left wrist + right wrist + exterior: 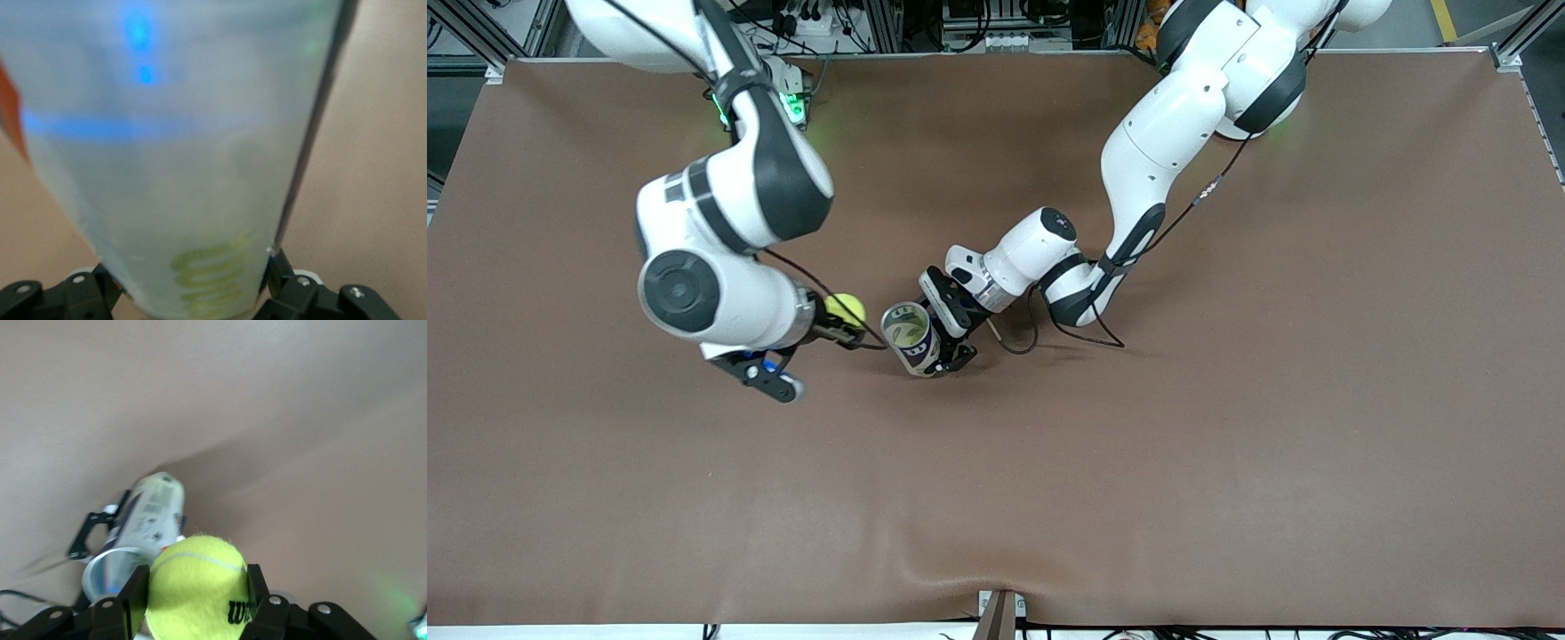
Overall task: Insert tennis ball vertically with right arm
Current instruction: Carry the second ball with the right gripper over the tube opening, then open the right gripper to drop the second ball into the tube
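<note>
Brown matte table covering fills the front view from edge to edge. Slightly left of centre in that frame, the left gripper is clamped on a clear plastic tennis-ball can with a printed label; the fingers press against the can's sides. The can is held tilted, its open mouth turned toward the right arm's end of the table and up toward the front camera, so the rim and pale interior are visible.

In the left wrist view the can fills most of the frame as a blurred translucent wall with blue markings and a yellow-green coil-shaped print near the bottom centre. The left gripper shows along the bottom edge, one black finger at each side of the can.

The right gripper sits just beside the can's mouth in the front view, centre-left of the frame. It is clamped on a yellow-green felt tennis ball with black lettering. The ball is clear of the can and not yet inside it.

In the right wrist view the ball sits at the bottom centre, gripped between the two black fingers of the right gripper. The can appears above and left of the ball in that frame, open rim toward the camera.
</note>
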Robot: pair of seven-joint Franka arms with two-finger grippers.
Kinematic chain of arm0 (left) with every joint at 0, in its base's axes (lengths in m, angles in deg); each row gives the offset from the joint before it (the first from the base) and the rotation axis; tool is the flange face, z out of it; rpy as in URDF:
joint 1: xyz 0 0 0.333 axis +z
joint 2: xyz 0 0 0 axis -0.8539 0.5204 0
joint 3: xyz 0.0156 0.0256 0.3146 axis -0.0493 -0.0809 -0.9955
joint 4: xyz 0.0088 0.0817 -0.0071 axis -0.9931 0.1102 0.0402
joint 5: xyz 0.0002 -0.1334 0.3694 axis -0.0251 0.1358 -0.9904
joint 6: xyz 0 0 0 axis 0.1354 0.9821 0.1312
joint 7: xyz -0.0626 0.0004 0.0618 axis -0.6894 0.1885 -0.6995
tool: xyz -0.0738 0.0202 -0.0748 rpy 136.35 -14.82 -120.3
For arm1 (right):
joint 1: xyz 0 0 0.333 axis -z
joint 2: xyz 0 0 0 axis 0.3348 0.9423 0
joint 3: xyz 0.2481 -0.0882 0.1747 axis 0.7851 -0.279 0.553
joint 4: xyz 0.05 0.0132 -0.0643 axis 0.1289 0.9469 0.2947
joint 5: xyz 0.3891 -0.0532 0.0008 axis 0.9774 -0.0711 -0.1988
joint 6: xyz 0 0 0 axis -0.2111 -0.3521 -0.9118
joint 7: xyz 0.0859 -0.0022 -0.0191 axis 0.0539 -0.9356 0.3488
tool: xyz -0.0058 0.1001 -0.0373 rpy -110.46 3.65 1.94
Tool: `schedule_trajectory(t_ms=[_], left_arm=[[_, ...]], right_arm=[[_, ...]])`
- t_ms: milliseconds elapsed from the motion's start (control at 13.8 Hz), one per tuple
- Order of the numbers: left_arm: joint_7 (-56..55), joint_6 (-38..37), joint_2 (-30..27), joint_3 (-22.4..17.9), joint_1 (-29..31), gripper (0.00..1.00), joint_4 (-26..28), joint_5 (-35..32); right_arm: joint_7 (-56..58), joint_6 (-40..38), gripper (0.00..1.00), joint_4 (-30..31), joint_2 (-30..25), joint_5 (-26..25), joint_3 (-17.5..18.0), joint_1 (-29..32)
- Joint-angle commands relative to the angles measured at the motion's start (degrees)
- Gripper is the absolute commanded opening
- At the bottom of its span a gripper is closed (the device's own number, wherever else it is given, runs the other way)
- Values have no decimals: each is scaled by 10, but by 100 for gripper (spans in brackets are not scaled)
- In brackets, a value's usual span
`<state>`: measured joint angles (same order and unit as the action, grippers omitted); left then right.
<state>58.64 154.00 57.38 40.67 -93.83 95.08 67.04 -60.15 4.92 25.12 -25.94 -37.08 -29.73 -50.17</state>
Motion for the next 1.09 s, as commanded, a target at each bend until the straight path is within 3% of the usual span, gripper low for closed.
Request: schedule_trajectory(t_ms=[0, 217, 942, 1014], left_arm=[[-4, 7, 1, -3, -2, 88, -5, 7], [-5, 7, 2, -3, -1, 88, -4, 7], [-5, 7, 2, -3, -1, 88, -3, 6], [-5, 7, 2, -3, -1, 88, -4, 7]], right_arm=[[-71, 36, 0, -15, 9, 12, -7, -34], [-106, 75, 0, -15, 22, 11, -7, -52], [-89, 69, 1, -12, 31, 13, -7, -49], [-74, 70, 40, -12, 31, 13, -7, -48]])
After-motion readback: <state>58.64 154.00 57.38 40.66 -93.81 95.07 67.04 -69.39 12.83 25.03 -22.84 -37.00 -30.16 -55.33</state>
